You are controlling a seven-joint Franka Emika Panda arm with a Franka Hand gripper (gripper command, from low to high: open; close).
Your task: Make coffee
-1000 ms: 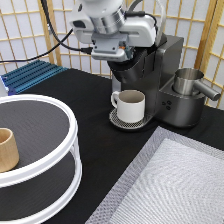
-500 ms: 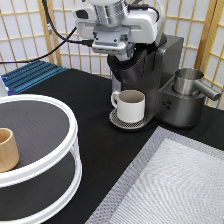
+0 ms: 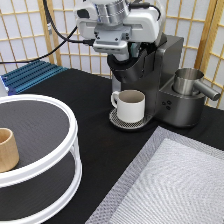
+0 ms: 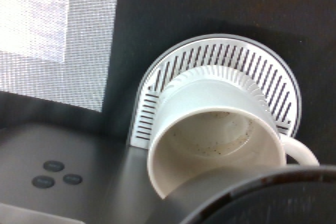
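Note:
The dark coffee machine (image 3: pixel 172 70) stands at the exterior view's top right. My gripper (image 3: pixel 119 50) sits right on top of its brew head, hanging from the white hand. A white handled mug (image 3: pixel 131 106) stands empty on the round drip tray (image 3: pixel 116 120) under the spout. The wrist view looks straight down into the mug (image 4: pixel 210 145) on the slotted tray (image 4: pixel 172 75), with the machine's buttons (image 4: pixel 52 172) beside it. The coffee pod is out of view.
A steel pitcher (image 3: pixel 187 82) rests on the machine's right side. A white two-tier round shelf (image 3: pixel 70 150) at the exterior view's left carries a tan wooden cup (image 3: pixel 6 149). A grey mesh mat (image 3: pixel 170 185) lies bottom right, a blue rack (image 3: pixel 32 75) top left.
The hand has turned slightly while staying over the brew head. The mug and everything else on the table have kept their places.

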